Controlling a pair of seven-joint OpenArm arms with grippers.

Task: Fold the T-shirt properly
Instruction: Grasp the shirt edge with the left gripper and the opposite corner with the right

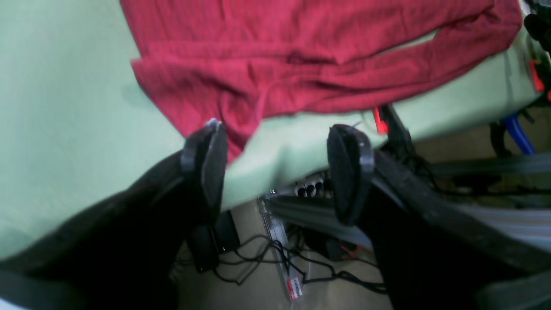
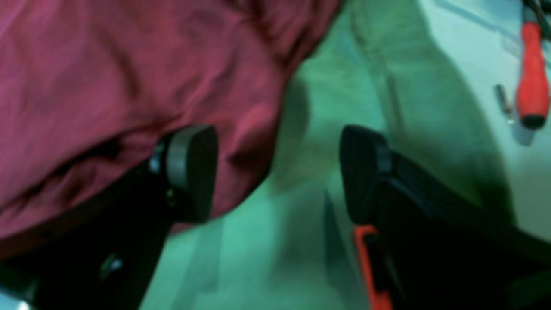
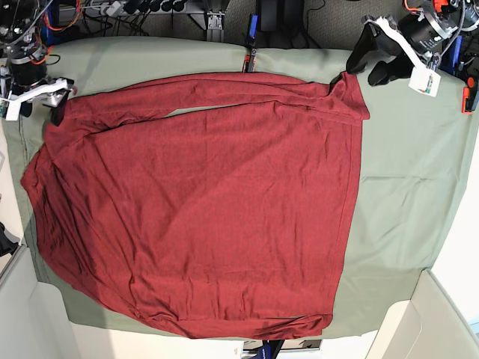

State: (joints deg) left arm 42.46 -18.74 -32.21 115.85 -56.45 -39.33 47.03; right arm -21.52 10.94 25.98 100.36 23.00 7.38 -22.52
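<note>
Dark red knit T-shirt (image 3: 202, 202) lies spread; both your claws, left (image 1: 280, 172) and right (image 2: 275, 172), are released, so a careless regrasp could bunch its top edge.

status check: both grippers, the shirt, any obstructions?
Left gripper open, empty, at table edge. Right gripper open, empty. T-shirt spread on green cloth, sleeve folded across top. Nothing on it.

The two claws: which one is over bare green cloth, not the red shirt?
The left gripper, at the base view's upper right, over the green cloth. The right gripper overlaps the T-shirt.
</note>
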